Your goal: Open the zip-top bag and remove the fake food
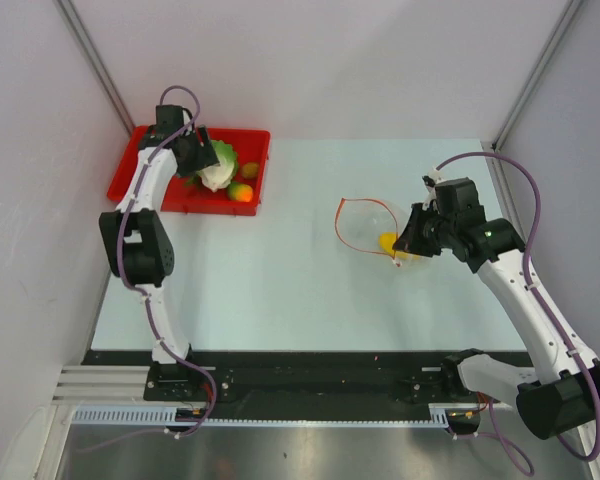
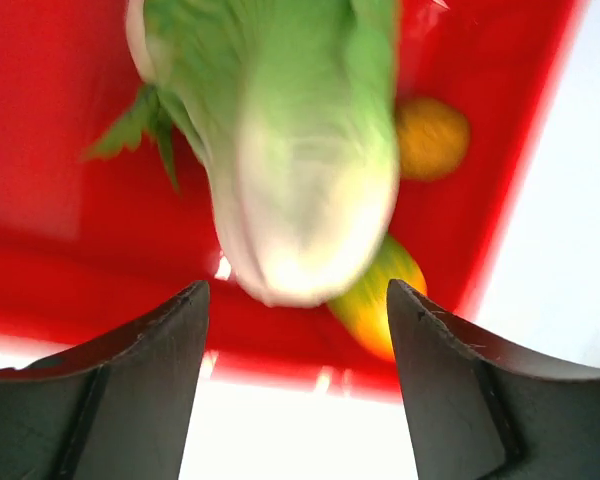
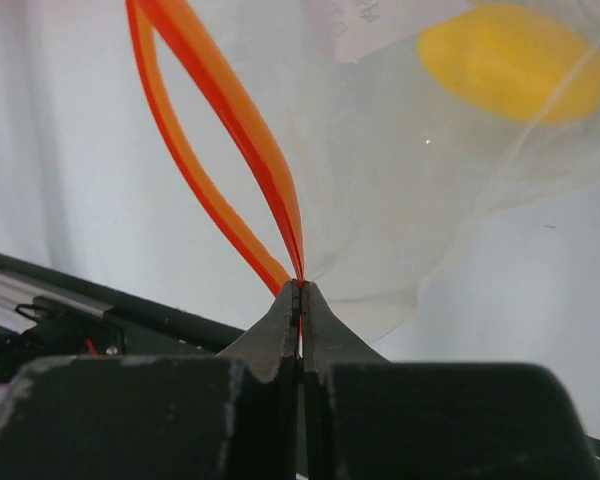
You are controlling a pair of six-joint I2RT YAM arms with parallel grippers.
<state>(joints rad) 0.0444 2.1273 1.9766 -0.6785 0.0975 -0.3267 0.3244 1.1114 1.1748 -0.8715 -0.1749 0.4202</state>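
The zip-top bag (image 1: 372, 222) is held up above the table at the right, its red-orange zip strip (image 3: 230, 110) spread into an open loop. My right gripper (image 3: 300, 288) is shut on the near corner of that strip. A yellow piece (image 3: 515, 62) of fake food sits inside the clear plastic, just left of the right gripper (image 1: 401, 250). My left gripper (image 1: 202, 150) hangs open over the red tray (image 1: 130, 178). Just beyond its fingertips (image 2: 195, 300) is the green-and-white lettuce (image 2: 300, 150), blurred, with nothing between the jaws. The orange-red mango (image 2: 375, 300) and a small brownish-orange piece (image 2: 432, 137) lie in the tray beside it.
The red tray (image 2: 60, 200) stands at the table's back-left corner against the wall. White walls with metal struts close in the table's left, back and right sides. The arms' bases and a black rail run along the near edge.
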